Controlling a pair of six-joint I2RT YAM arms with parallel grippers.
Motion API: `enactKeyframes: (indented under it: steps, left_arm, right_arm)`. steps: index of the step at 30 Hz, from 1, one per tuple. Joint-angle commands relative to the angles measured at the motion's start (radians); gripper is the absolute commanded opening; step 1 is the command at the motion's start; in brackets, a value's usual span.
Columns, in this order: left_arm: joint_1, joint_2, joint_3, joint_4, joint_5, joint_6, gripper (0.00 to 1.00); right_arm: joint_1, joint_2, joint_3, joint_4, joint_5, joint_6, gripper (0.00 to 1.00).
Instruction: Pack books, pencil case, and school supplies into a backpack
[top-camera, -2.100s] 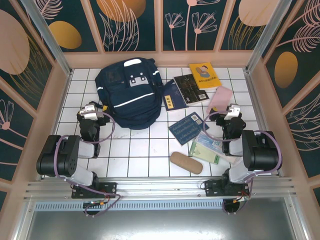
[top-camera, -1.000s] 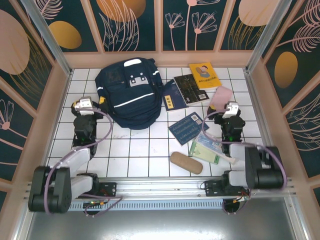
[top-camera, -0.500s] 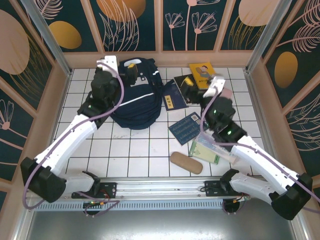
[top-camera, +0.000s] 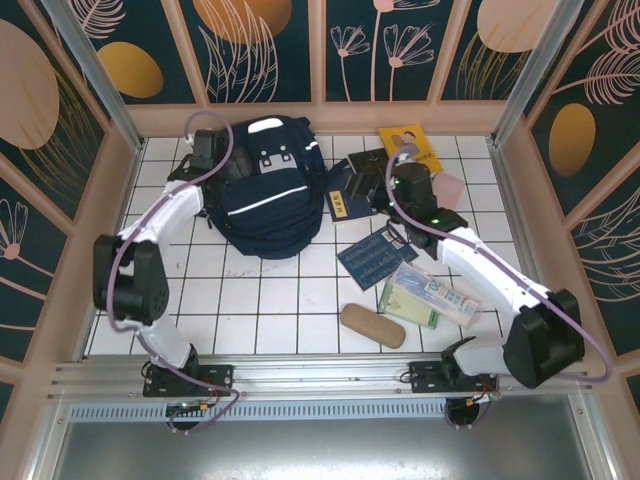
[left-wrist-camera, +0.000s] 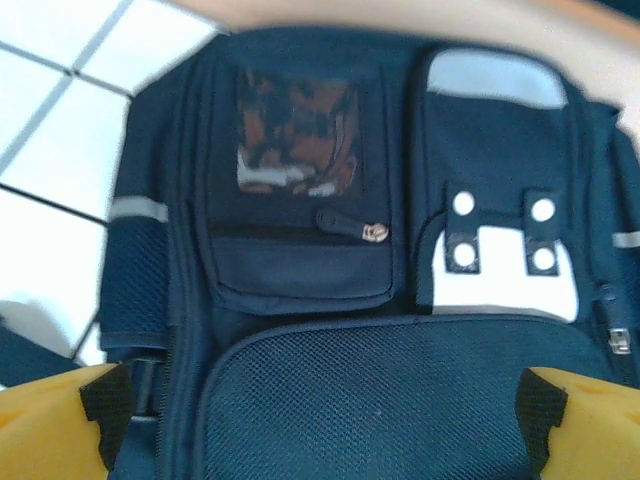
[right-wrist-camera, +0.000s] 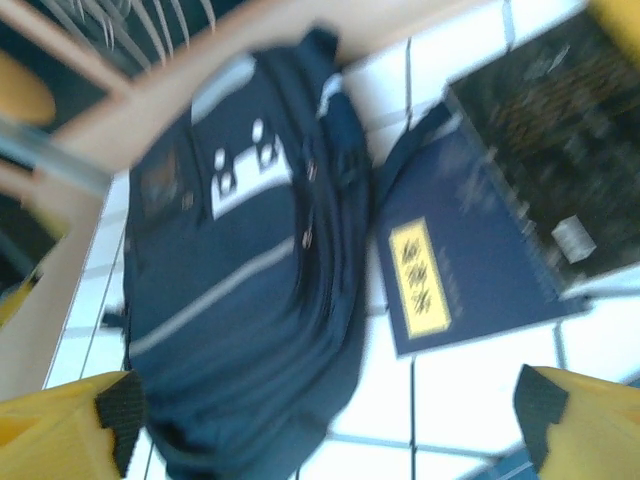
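Note:
The navy backpack (top-camera: 262, 195) lies at the far left with its zips closed, seen close up in the left wrist view (left-wrist-camera: 330, 300) and blurred in the right wrist view (right-wrist-camera: 230, 300). My left gripper (top-camera: 212, 160) hovers open at its far-left corner, its yellow fingertips (left-wrist-camera: 50, 425) wide over the mesh pocket. My right gripper (top-camera: 395, 188) hangs open above the black book (top-camera: 372, 172), holding nothing. A dark blue book (top-camera: 345, 198) (right-wrist-camera: 470, 250) lies beside the backpack, another (top-camera: 372, 256) nearer. The yellow book (top-camera: 410, 147), pink pouch (top-camera: 450, 188), pale packet (top-camera: 430, 297) and tan case (top-camera: 372, 325) lie on the tiles.
The white tiled table (top-camera: 270, 300) is boxed in by wooden walls (top-camera: 320, 118) on three sides. The right forearm (top-camera: 480, 265) crosses above the packet. The left arm (top-camera: 130, 270) runs along the left side.
Both arms have unfolded from near the front edge and reached to the far side. The left gripper has come down beside the backpack's top. No object has shifted.

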Motion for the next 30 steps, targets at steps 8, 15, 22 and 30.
enactKeyframes:
  steps: [8, 15, 22, 30]
  left_arm:
    - [0.065, 0.192, 0.104, -0.054, 0.118, -0.075, 0.9]
    - [0.074, 0.237, 0.061, -0.031, 0.16, -0.109, 0.87]
    - [0.074, 0.257, -0.013, 0.023, 0.223, -0.165, 0.74]
    - [0.074, 0.163, -0.254, 0.131, 0.276, -0.273, 0.37]
  right_arm:
    - [0.03, 0.17, 0.005, 0.036, -0.187, 0.102, 0.88]
    - [0.053, 0.367, 0.135, 0.033, -0.212, 0.151, 0.88]
    - [0.057, 0.559, 0.269, 0.011, -0.258, 0.208, 0.88]
    - [0.047, 0.766, 0.472, -0.045, -0.267, 0.204, 0.79]
